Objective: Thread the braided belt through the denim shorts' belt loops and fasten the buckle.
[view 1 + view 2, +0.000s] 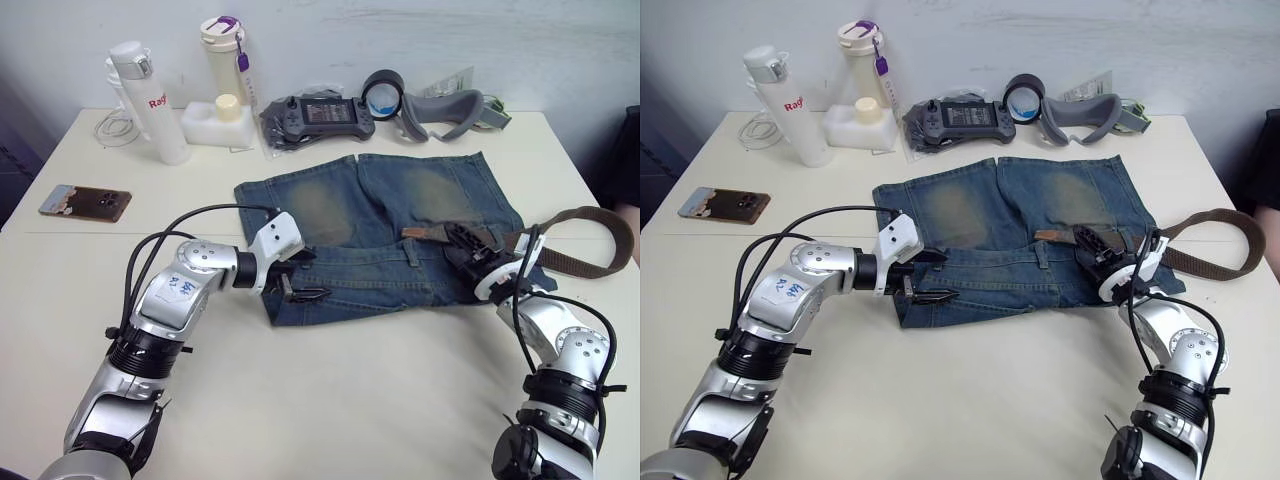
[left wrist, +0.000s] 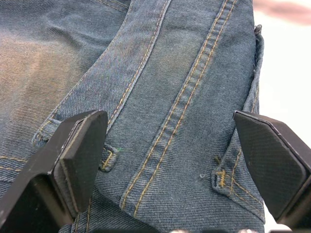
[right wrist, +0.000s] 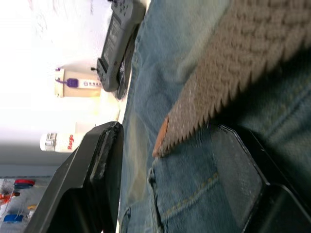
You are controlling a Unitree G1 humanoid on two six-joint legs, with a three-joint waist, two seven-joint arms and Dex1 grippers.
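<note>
denim shorts (image 1: 390, 225) flat mid-counter, waistband toward robot. braided belt (image 1: 560, 250) floppy, light, woven, grippy; tan tip (image 1: 420, 233) on waistband, rest loops off to 3 o'clock. right gripper (image 1: 470, 252) jaws open astride strap, not pinching; best hold just behind tip. left gripper (image 1: 296, 280) jaws wide, empty, over waistband's 9 o'clock end.

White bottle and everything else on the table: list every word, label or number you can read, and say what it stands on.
"Ray", red letters cut off at the edge, on the white bottle.
Purple tag on the cream tumbler: print too small to read.
Sticker on the robot's left arm: blue handwriting, illegible.
Handheld controller screen: unreadable.
</note>
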